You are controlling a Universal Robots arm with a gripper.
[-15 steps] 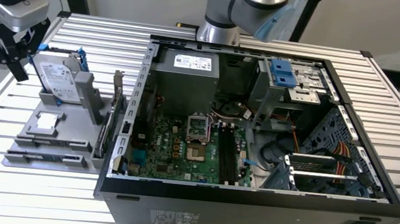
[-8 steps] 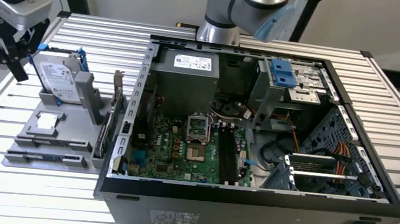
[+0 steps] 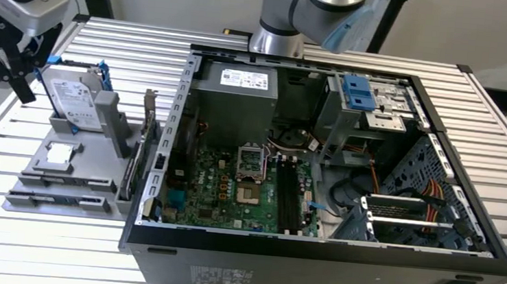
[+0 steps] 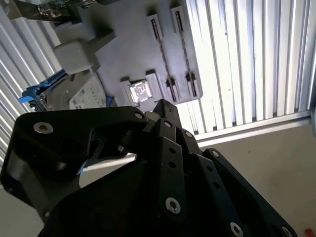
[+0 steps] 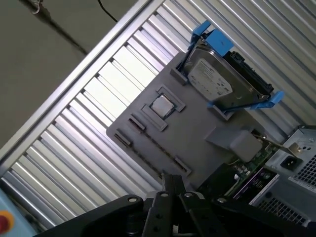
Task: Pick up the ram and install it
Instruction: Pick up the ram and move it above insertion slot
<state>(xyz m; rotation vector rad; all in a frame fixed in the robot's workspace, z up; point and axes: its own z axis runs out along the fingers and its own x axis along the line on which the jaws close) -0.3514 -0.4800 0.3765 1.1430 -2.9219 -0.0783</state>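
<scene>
Over the worktop at the exterior view's left, reaches out from behind the open computer case and hangs with the pincer above the hard drive and its grey holder, clear of both. Cannot tell whether spread or pressed together. Shows what looks like the ram on edge in a long slot of that holder, untouched

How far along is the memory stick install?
Nothing looks done: the memory stick seems to sit in the grey tray. The gripper hangs near that tray, carrying nothing I can see. Pickup and seating in the board slots are left.
</scene>
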